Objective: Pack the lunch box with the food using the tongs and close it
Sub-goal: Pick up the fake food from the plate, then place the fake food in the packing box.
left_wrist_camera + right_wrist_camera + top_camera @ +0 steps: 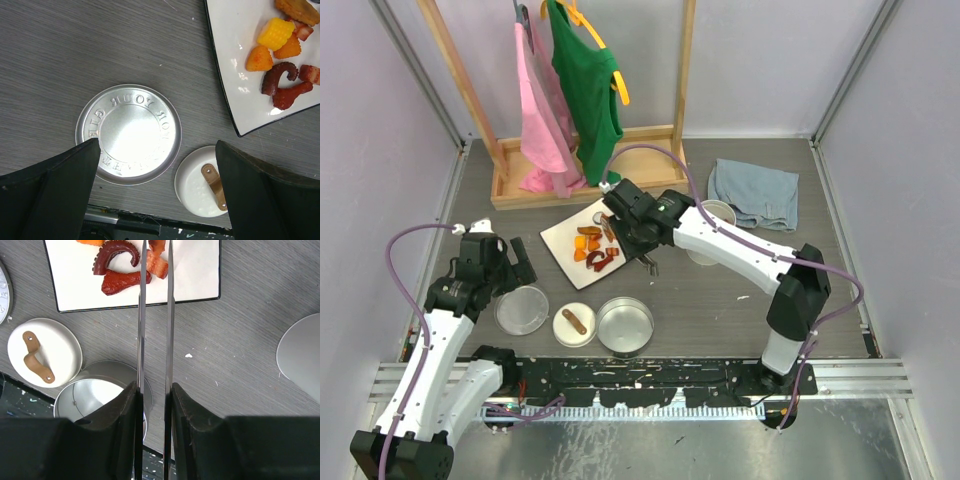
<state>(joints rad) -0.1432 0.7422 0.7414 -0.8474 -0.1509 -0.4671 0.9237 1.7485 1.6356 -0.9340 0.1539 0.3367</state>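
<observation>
Right end effector (155, 390): clenched on slim silver metal tongs (142, 315), tips over white square plate (195, 275).
Left end effector (157, 145): released, above round embossed steel lid (127, 132).

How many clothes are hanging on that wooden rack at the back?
2: a pink top on the left of the wooden rack, a green top beside it. More could hide behind.
</observation>
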